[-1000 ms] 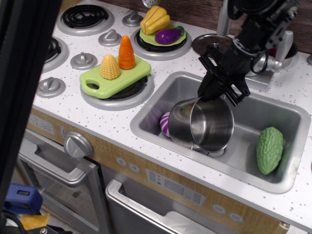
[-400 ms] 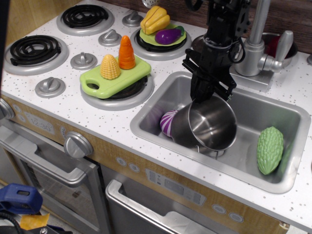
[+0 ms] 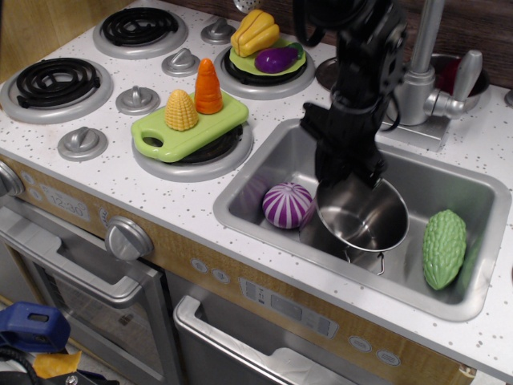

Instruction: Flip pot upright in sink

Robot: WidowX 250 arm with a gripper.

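Pot lay tipped over in the sink, mouth toward camera, just right of the ball. Pincer was clamped on the pot's far rim, a hold suited to levering it up. Gourd lay apart at right, clear of the work.

Pot in the sink, mouth toward camera

The shiny steel pot lies tipped over inside the silver sink.

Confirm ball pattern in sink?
Purple with white stripes; the ball shows best in observation.image, left of the pot.
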